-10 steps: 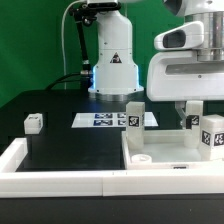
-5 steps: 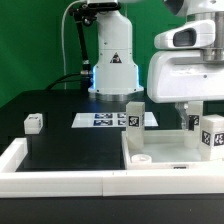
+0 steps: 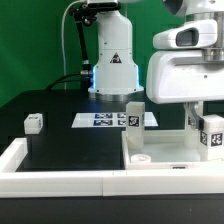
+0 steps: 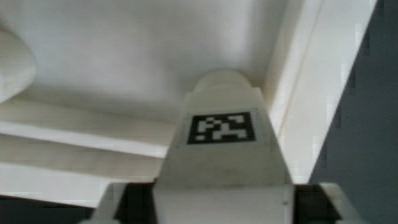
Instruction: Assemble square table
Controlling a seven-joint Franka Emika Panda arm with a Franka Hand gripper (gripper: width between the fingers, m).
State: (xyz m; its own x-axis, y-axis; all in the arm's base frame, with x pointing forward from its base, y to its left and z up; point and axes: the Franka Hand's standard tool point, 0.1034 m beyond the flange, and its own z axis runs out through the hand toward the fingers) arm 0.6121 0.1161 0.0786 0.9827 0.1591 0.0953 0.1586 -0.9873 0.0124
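Observation:
The white square slab (image 3: 165, 150) lies at the exterior view's lower right, inside the corner of the border wall. One white tagged leg (image 3: 133, 115) stands at the slab's far corner. Another leg (image 3: 34, 122) lies alone on the black table at the exterior view's left. My gripper (image 3: 207, 122) is over the slab's right side, closing on a third tagged leg (image 3: 212, 134). In the wrist view the gripper (image 4: 222, 205) closes on this leg (image 4: 222, 150) from both sides, and the leg points toward the slab (image 4: 107, 60). A fourth leg stands at the slab's far right, behind the gripper.
The marker board (image 3: 100, 120) lies flat behind the slab, in front of the robot base (image 3: 112, 60). The long low white border wall (image 3: 60, 180) runs along the front and up the left side. A small round white boss (image 3: 143, 158) sits on the slab's near left.
My gripper has turned slightly. Nothing else has moved.

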